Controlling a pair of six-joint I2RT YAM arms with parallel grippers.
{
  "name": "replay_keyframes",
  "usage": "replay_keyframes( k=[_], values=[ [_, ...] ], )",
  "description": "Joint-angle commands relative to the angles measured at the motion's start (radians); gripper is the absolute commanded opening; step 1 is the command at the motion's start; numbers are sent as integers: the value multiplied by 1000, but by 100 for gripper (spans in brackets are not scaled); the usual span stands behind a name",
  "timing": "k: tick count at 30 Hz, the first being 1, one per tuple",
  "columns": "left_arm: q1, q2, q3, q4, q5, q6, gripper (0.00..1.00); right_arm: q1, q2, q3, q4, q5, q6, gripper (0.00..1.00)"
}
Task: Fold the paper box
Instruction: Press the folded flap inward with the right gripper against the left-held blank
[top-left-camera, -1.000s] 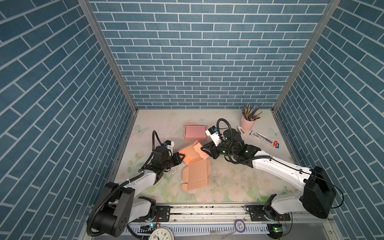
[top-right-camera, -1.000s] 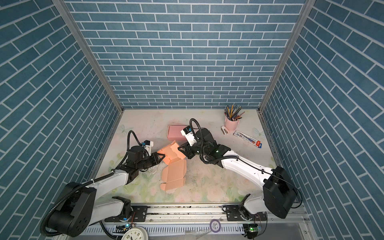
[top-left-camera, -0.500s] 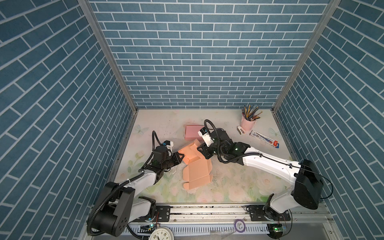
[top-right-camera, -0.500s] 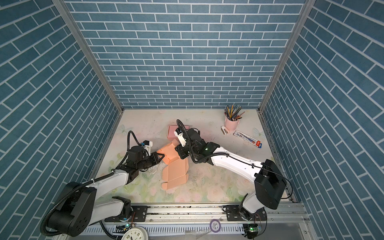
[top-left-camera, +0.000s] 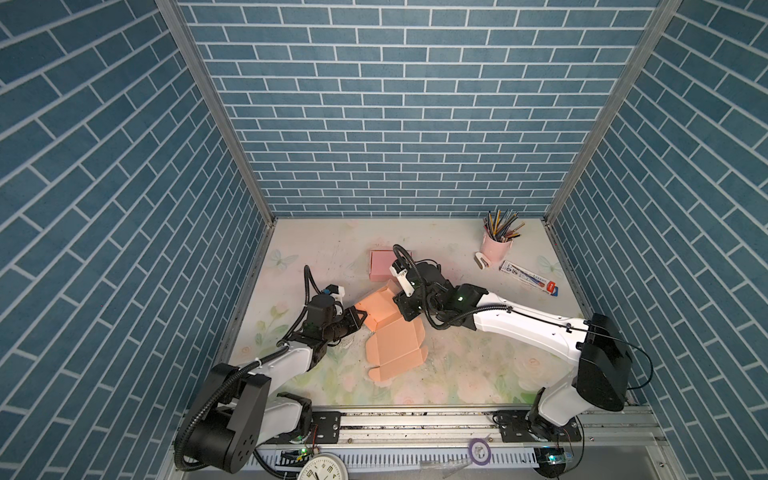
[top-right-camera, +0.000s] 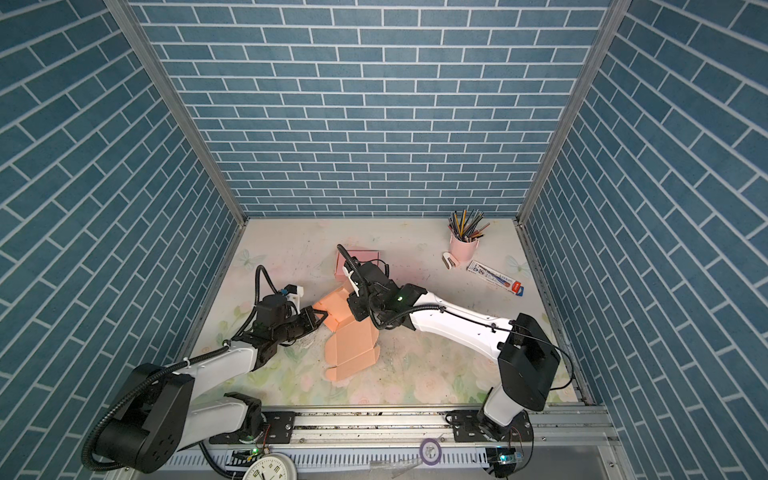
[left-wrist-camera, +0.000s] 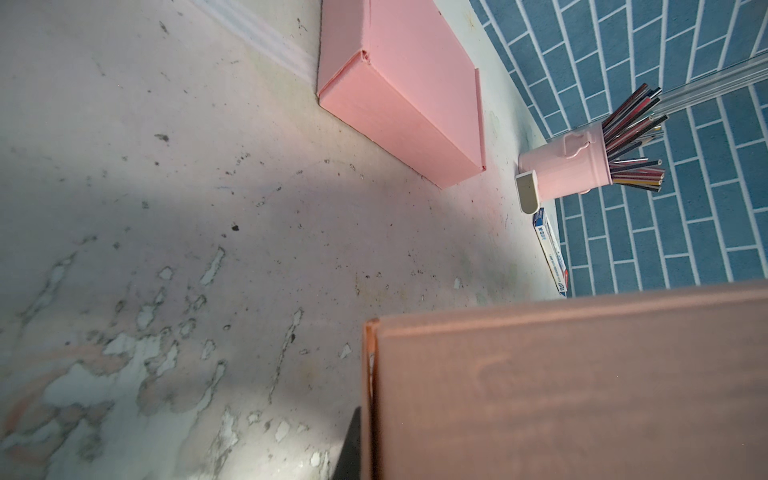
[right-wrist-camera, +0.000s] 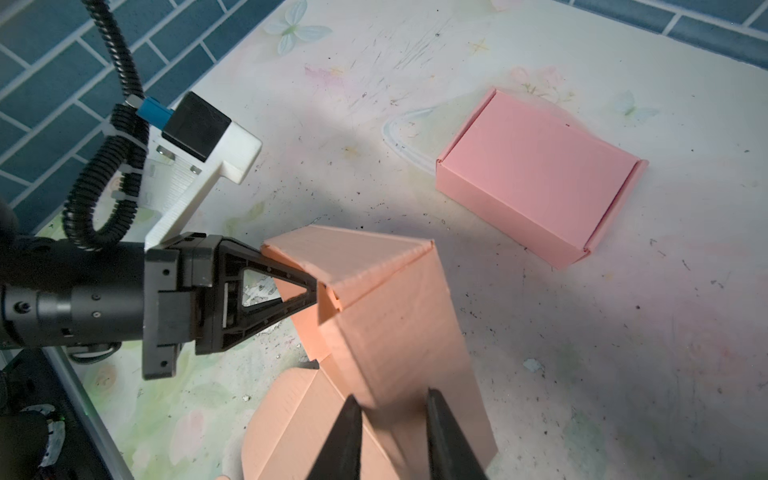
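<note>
paper box (top-left-camera: 392, 332), an orange cardboard blank, sits a little left of the middle of the tabletop (top-left-camera: 457, 374), between my two arms in both top views; its near half lies flat and unfolded on the surface, its far half (top-right-camera: 336, 307) is tilted up off it with a creased flap along the upper edge; from the right wrist view the raised part (right-wrist-camera: 395, 316) reads as a tall slanting panel with that flap bent over at the top; the left claw (top-left-camera: 362, 316) comes in low from the left side and is clamped on the corner of the flap, its black triangular fingers pinched together on the cardboard edge (right-wrist-camera: 319, 296); the left wrist view is filled at the lower right by the orange panel (left-wrist-camera: 561, 395), close to the lens; the right claw (right-wrist-camera: 392, 432) hangs over the lower end of the raised panel, its two dark fingers (right-wrist-camera: 349, 436) parted with the panel's face showing in the gap; whether they touch the cardboard i cannot tell; in a top view it is mostly hidden under its own wrist; a closed pink box (top-left-camera: 384, 266) rests just behind, toward the back wall, apart from the orange one; far right at the back stand a pink cup of pencils (top-left-camera: 494, 247) and a toothpaste carton (top-left-camera: 530, 277) lying flat near it.
</note>
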Motion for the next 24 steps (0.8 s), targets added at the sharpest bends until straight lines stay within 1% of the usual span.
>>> replay_keyframes(
  k=[1,9,16,24],
  values=[
    [-8,-17,-3,39,5,-12,8,5,5,18,-48,52,-30,28],
    [-9,-13,-3,38,-1,-19,8,12,8,26,-55,86,-30,28],
    [-12,-7,-5,48,-5,-36,8,44,49,84,-93,165,-36,29],
    [-14,0,-3,47,-11,-44,8,65,88,127,-126,227,-41,29]
  ],
)
